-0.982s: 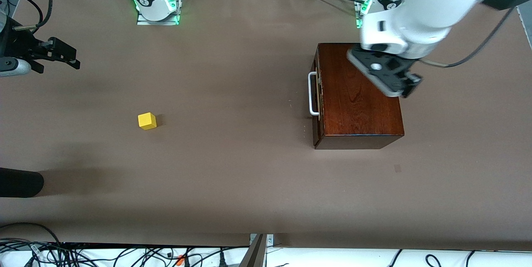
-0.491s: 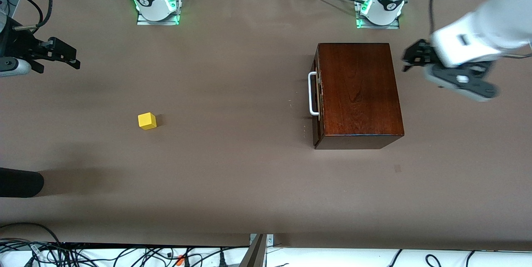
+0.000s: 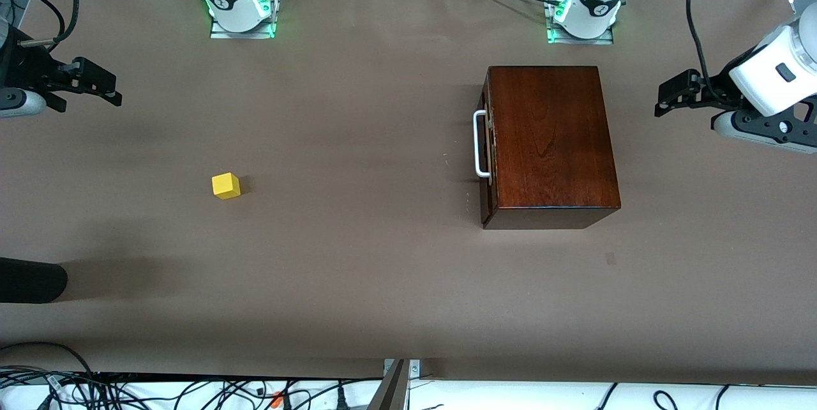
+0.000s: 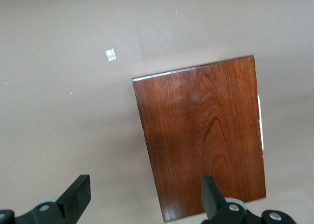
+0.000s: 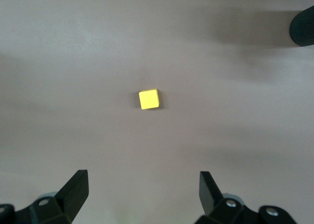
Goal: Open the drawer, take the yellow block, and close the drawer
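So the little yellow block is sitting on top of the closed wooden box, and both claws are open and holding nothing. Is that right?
Not quite. The yellow block sits on the bare table, well apart from the closed wooden box, toward the right arm's end; the front view shows it. The rest holds: the left claw and right claw are open and holding nothing.

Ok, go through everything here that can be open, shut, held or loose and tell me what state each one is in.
drawer: shut, front flush with the wooden box, handle untouched.
yellow block: loose on the table, toward the right arm's end, not held.
left gripper: open, empty, up over the table's left-arm end, beside the box.
right gripper: open, empty, over the table's right-arm end.
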### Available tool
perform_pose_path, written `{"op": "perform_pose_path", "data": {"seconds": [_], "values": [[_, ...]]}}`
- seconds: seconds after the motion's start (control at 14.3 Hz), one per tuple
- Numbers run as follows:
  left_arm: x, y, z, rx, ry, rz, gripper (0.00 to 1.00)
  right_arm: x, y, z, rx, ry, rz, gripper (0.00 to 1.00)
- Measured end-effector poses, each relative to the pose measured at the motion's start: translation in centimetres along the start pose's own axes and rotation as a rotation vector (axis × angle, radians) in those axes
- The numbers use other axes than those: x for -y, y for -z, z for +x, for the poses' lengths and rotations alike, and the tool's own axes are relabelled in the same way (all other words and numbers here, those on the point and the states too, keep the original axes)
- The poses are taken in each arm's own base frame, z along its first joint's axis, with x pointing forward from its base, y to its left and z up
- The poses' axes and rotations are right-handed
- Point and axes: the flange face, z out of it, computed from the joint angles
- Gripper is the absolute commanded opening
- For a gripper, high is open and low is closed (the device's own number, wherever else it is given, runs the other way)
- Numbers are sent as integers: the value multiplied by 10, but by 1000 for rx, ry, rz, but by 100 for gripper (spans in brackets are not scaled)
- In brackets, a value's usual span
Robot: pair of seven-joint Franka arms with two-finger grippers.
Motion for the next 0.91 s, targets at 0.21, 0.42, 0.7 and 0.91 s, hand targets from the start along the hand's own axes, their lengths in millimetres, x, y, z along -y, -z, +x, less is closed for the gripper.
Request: {"op": "perform_pose_path", "data": {"seconds": [0.21,0.42,0.7,0.91], "values": [[9,-5,-15,-19,24,9,100,0,0,0,0,0,0,100],[17,-2,-23,-26,42,14,100,0,0,0,1,0,0,100],[15,-2,-23,-25,49,18,100,0,0,0,2,0,0,100],[16,-2,-23,-26,58,18,100,0,0,0,2,-1,0,100]]}}
